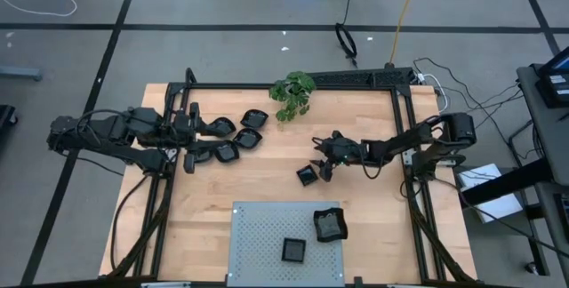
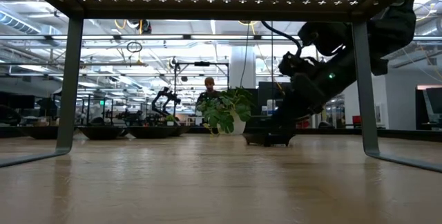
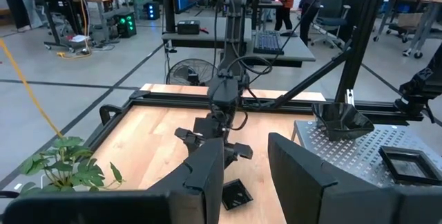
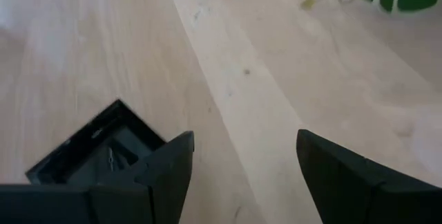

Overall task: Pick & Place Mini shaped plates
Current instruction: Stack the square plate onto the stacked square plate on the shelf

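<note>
A cluster of mini shaped plates [image 1: 238,135], small glossy black dishes, lies on the wooden table at the far left. My left gripper [image 1: 194,132] hovers open beside them with nothing between its fingers [image 3: 207,175]. One square black plate [image 1: 308,175] lies flat alone at mid-table. My right gripper [image 1: 320,157] is open and slants down just beside it. In the right wrist view this plate [image 4: 97,148] lies outside one finger [image 4: 173,165], not between the two. Two more plates [image 1: 293,250] [image 1: 330,225] rest on the grey perforated panel [image 1: 258,235].
A green leafy plant [image 1: 293,94] stands at the table's far edge. The perforated panel fills the near middle. A black frame [image 1: 293,84] runs around the table. Bare wood lies between the plate cluster and the single plate.
</note>
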